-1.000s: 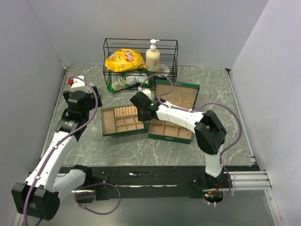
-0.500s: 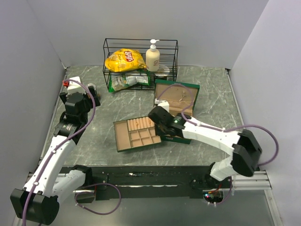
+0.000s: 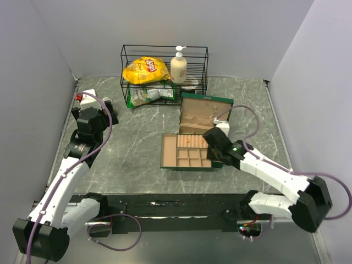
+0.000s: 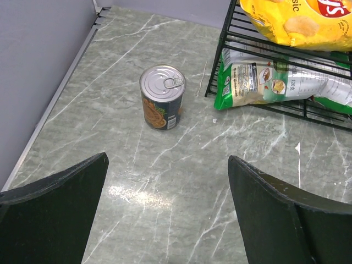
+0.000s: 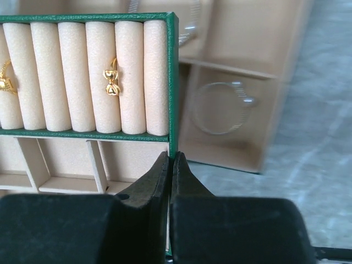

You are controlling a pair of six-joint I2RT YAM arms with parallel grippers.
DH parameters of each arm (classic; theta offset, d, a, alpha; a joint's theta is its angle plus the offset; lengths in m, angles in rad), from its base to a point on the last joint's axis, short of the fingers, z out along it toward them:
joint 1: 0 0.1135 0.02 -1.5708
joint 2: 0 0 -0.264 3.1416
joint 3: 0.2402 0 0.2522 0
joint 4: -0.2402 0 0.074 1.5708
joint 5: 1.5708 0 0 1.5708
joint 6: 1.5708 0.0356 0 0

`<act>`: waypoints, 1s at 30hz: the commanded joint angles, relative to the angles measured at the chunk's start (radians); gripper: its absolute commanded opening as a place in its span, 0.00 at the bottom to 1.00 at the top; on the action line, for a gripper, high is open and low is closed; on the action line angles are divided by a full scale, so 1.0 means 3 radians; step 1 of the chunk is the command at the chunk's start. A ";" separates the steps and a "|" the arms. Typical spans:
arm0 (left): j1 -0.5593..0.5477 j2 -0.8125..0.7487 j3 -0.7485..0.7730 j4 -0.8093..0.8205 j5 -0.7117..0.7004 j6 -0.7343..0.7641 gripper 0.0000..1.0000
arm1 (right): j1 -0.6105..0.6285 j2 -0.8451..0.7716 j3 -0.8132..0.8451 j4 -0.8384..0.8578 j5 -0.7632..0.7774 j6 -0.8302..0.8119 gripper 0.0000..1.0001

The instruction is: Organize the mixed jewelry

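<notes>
My right gripper (image 5: 171, 159) is shut on the green side wall of the divider tray (image 5: 172, 82), which holds cream ring rolls and tan compartments. A small gold bow-shaped piece (image 5: 112, 77) sits between two rolls, and another gold bit (image 5: 4, 83) shows at the left edge. Just past the tray lies the green jewelry box (image 3: 204, 110), lid open, with a thin silver hoop (image 5: 220, 108) in one tan compartment. In the top view the tray (image 3: 170, 157) is held over the box's open base, with the right gripper (image 3: 213, 147) at its right end. My left gripper (image 4: 168, 159) hangs open over bare table at the far left, holding nothing.
A tin can (image 4: 162, 96) stands ahead of the left gripper. To the right of it is a black wire rack (image 3: 164, 69) holding a yellow chip bag (image 3: 146, 69), a green snack bag (image 4: 264, 82) and a soap bottle (image 3: 179, 65). Grey walls close in the left, back and right sides.
The right arm has carried the divider tray from the table's left-centre over to the right, above the jewelry box. The left arm barely moved.
</notes>
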 commanded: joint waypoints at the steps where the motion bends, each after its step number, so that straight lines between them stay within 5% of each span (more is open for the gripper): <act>1: 0.0015 0.0005 0.0032 0.0115 0.0043 -0.0033 0.96 | -0.0321 -0.0470 -0.0195 0.0112 0.0024 -0.0122 0.00; 9: 0.0015 0.0061 0.0047 0.0105 0.0135 -0.0028 0.96 | -0.0935 -0.0737 -0.0344 0.0143 -0.0130 -0.0433 0.00; 17: 0.0015 0.0077 0.0047 0.0105 0.0156 -0.0012 0.96 | -0.1313 -0.0451 -0.0288 0.0382 -0.0288 -0.0659 0.00; 30: 0.0015 0.0179 0.0068 0.0074 0.0191 0.0008 0.96 | -0.1411 0.0132 -0.0058 0.0623 -0.0559 -0.0817 0.00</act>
